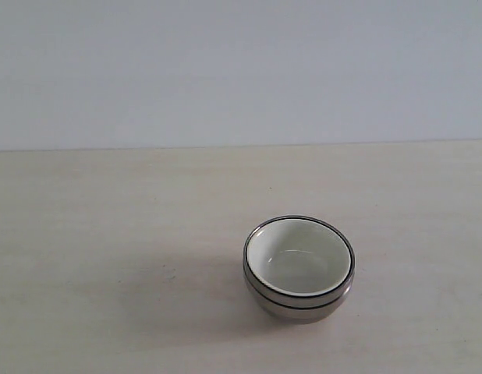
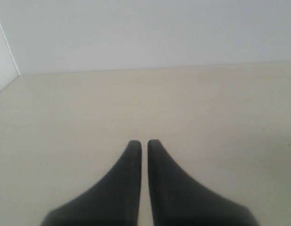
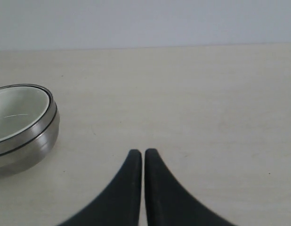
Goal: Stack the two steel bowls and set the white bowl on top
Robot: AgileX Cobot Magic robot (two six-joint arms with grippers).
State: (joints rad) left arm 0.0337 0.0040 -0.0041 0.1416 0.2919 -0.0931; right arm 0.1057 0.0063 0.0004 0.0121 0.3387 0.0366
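Your left gripper (image 2: 144,143) and right gripper (image 3: 143,153) are both closed on nothing. The white bowl (image 1: 297,261) sits nested in the steel bowls (image 1: 299,305), ahead of the right tips and off to one side, clear of them. Glossy ceramic likely chips and polished steel likely slips, so pinch a rim gently.

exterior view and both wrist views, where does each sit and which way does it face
Exterior: off the arms, angled down across the table at the white bowl nested in the steel bowls; no robot part.
Left wrist: behind the shut left gripper, facing table and wall.
Right wrist: behind the shut right gripper, bowls alongside.
Shared: exterior and right wrist show the bowls.
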